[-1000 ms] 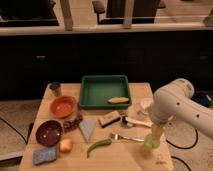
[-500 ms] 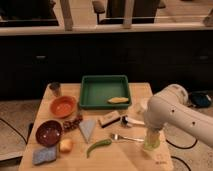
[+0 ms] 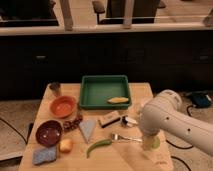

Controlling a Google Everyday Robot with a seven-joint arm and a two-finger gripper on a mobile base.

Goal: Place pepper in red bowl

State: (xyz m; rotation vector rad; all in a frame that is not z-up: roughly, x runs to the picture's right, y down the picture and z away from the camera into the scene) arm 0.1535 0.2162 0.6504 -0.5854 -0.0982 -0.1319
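Observation:
The pepper [image 3: 98, 146], slim, curved and green, lies on the wooden table [image 3: 125, 160] near its front edge. At the left stands the dark red bowl [image 3: 49, 132], and nothing shows inside it. My gripper [image 3: 148, 142] hangs at the end of the white arm [image 3: 170, 117], well above the table. It is to the right of the pepper, a fork's length away. Its fingers point down and look open, with nothing between them. The arm hides part of the table behind it.
An orange bowl [image 3: 63, 106] and a small metal cup [image 3: 55, 88] stand at the back left. A green tray [image 3: 105, 80] holds a yellow corn piece [image 3: 118, 100]. A fork [image 3: 124, 137], a snack bar [image 3: 109, 119], a blue sponge [image 3: 44, 155] and other small items lie between.
The white arm has swung a little to the left and lower over the table. The pepper and the bowls have not moved.

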